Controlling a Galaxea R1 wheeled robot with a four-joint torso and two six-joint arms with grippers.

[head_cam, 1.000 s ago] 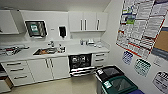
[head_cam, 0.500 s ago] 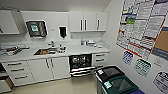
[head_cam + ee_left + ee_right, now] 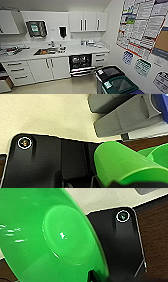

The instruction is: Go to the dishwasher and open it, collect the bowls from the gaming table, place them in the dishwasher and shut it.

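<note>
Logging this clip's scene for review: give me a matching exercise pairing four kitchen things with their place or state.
Things:
1. dishwasher
2. sink
3. bins
4. posters

Place or state:
A. on the right wall
B. door down, racks showing
C. set in the counter
D. on the floor by the right wall

Pairs: 1-B, 2-C, 3-D, 4-A

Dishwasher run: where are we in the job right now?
Done: the dishwasher already stands open, racks visible, door down. In hand: a lime green bowl shows close up at the right wrist, and green plastic at the left wrist, so bowls seem to be aboard. Left: loading them and closing the door.
</note>
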